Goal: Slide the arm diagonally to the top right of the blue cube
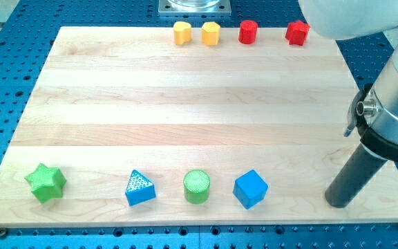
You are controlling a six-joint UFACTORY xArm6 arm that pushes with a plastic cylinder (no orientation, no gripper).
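The blue cube (250, 189) sits near the view's bottom edge of the wooden board (199, 104), right of centre. My tip (338, 203) rests on the board at the bottom right, well to the right of the blue cube and slightly lower in the view. It touches no block. The rod slants up to the right into the arm's grey body.
Left of the blue cube stand a green cylinder (197, 187), a blue triangular block (139, 188) and a green star (45, 182). Along the view's top edge are two yellow blocks (182, 32) (211, 32), a red cylinder (247, 32) and a red block (297, 32).
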